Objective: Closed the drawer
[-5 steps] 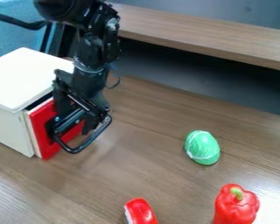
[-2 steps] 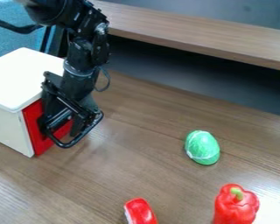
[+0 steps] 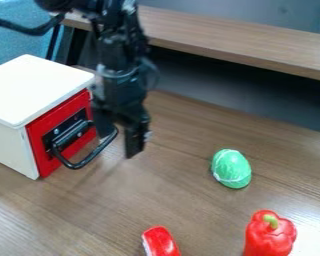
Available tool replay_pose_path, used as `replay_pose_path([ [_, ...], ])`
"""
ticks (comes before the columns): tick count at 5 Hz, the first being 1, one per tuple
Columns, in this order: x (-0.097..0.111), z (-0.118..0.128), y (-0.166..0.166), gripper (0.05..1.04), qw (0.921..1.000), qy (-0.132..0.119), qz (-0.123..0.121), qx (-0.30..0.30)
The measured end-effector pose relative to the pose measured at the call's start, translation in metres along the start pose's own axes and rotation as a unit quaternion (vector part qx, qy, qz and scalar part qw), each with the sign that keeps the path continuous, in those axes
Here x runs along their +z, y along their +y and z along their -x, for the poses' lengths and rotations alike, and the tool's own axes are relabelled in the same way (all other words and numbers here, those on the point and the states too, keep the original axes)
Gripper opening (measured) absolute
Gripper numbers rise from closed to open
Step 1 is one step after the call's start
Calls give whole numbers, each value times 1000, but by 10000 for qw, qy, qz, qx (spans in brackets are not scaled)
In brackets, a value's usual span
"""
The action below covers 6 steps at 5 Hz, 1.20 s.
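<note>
On a clock face laid over the camera view, my claw (image 3: 120,143) is hanging just off centre toward eight o'clock, its fingers parted and clamping nothing; I cannot tell exactly how wide they are standing. The red drawer (image 3: 44,129) is sitting shut at nine o'clock, inside the white box (image 3: 36,87), its black handle (image 3: 82,163) jutting out near my claw. A green ball (image 3: 231,169) is lying toward four, a red pepper (image 3: 269,235) is standing toward five, and a red object (image 3: 161,242) is resting at six.

Red drawer (image 3: 40,137) shut in wht box (image 3: 36,87); blk tool (image 3: 126,142) nr handle (image 3: 87,159).
</note>
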<state>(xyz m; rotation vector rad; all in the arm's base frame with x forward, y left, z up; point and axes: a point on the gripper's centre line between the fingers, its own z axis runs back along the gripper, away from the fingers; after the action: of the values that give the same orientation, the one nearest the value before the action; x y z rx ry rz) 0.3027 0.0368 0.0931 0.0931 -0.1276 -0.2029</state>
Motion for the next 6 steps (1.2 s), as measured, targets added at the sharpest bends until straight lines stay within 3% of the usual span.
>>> replay_pose_path([
  [1, 17, -13, -24, 998, 9996, -195, 20, -184],
  [3, 45, -36, -67, 998, 9971, -419, 391, -508],
  [5, 53, -58, -70, 998, 9957, -479, 768, -195],
  [6, 52, -59, -49, 998, 9967, -313, 708, 254],
])
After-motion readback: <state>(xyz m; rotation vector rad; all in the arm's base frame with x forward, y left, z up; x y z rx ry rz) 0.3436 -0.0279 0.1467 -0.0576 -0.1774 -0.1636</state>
